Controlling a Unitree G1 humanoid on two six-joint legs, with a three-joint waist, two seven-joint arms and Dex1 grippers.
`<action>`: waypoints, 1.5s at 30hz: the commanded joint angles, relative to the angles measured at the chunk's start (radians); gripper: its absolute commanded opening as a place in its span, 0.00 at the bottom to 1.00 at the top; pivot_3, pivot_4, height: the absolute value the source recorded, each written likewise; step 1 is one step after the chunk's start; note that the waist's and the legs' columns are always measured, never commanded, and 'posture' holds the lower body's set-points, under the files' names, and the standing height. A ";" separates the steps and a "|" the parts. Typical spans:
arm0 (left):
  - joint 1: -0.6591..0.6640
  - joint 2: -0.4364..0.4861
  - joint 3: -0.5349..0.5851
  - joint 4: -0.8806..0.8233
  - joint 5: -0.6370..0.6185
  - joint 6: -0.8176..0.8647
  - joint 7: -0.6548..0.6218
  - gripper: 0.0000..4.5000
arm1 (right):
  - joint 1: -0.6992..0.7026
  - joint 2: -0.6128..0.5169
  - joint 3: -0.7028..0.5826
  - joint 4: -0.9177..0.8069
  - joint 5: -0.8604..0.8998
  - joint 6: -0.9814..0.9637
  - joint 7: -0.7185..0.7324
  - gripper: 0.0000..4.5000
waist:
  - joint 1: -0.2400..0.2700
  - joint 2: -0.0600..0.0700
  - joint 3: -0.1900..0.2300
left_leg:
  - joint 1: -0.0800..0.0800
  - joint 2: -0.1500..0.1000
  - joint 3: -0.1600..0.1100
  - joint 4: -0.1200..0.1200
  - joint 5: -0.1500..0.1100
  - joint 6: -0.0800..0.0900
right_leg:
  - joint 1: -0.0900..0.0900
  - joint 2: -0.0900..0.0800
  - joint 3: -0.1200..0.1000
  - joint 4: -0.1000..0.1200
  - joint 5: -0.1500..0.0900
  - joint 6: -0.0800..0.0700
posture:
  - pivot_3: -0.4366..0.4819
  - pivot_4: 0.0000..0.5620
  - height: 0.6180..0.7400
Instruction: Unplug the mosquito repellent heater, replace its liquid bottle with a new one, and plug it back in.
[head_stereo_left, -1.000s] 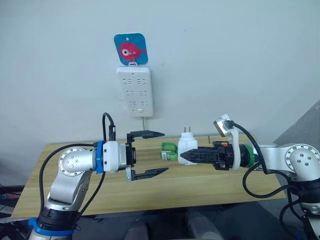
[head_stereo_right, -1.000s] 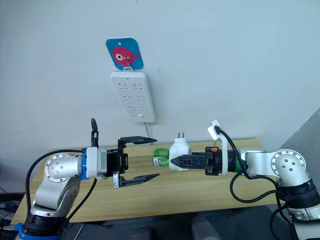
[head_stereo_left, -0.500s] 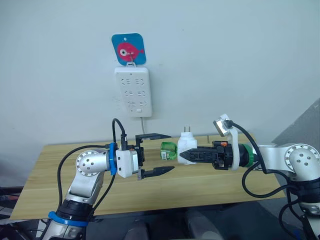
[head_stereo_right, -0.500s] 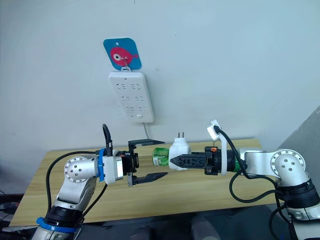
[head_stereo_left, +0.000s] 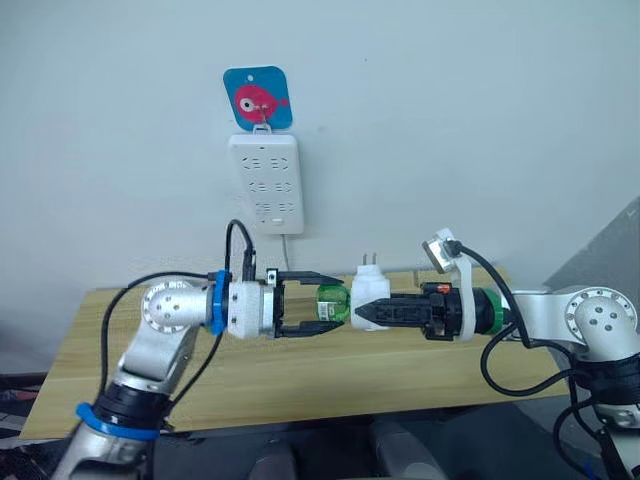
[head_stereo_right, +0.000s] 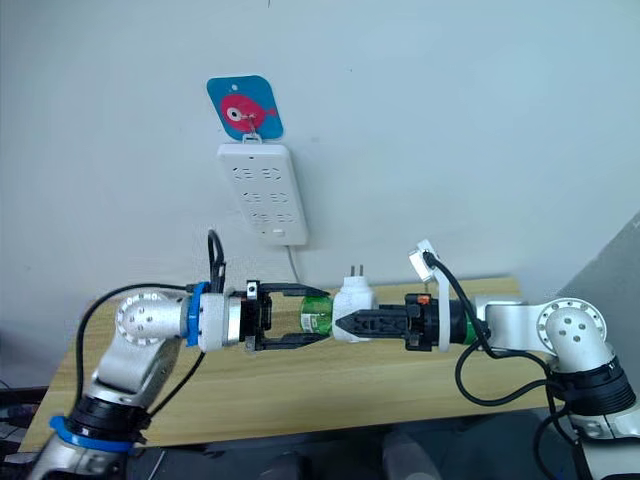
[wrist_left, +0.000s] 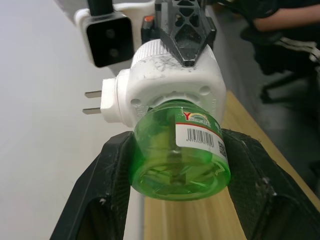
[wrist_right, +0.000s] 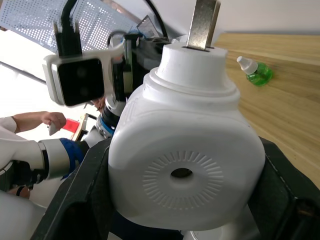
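Note:
The white mosquito repellent heater (head_stereo_left: 372, 292) hangs in the air above the table, plug pins pointing up, with my right gripper (head_stereo_left: 362, 312) shut on its body. The green liquid bottle (head_stereo_left: 332, 303) sticks out of the heater toward my left arm. My left gripper (head_stereo_left: 318, 302) is closed around it, one finger (wrist_left: 107, 185) pressing each side of the bottle (wrist_left: 180, 155). In the right wrist view the heater's round vent (wrist_right: 182, 174) faces the camera, and a second small green bottle (wrist_right: 255, 74) lies on the table.
A tall white power strip (head_stereo_left: 265, 183) hangs on the wall under a blue fish hook (head_stereo_left: 258, 98), up and left of the grippers. The wooden table (head_stereo_left: 330, 385) runs below both arms. A person's hand (wrist_right: 50, 122) is at the edge of the right wrist view.
My left gripper has moved right to the heater, and its fingers have narrowed around the green bottle. The right gripper has kept the heater nearly still.

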 joint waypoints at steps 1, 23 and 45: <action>-0.081 0.146 -0.007 -0.032 -0.202 0.565 -0.007 0.51 | -0.026 -0.032 -0.044 -0.084 -0.070 0.012 0.127 0.68 | -0.001 0.000 0.000 | 0.000 0.000 0.000 0.000 0.000 0.000 | 0.000 0.000 0.000 0.000 0.000 0.000 | 0.32 0.16 1.00; -0.102 0.143 0.106 -0.133 -0.355 0.801 -0.003 1.00 | -0.005 -0.016 -0.054 -0.114 -0.126 -0.008 0.198 0.68 | -0.014 0.000 0.001 | 0.000 0.000 -0.002 -0.001 0.000 0.000 | -0.001 0.000 -0.002 0.000 -0.001 -0.001 | 0.33 0.15 1.00; 0.072 -0.188 0.112 0.047 0.061 -0.306 0.016 1.00 | -0.010 0.007 -0.070 -0.072 -0.107 -0.002 0.155 0.68 | 0.009 0.000 0.000 | 0.000 0.000 0.001 0.000 0.000 0.000 | 0.000 0.000 0.000 0.000 0.000 -0.001 | 0.33 0.14 1.00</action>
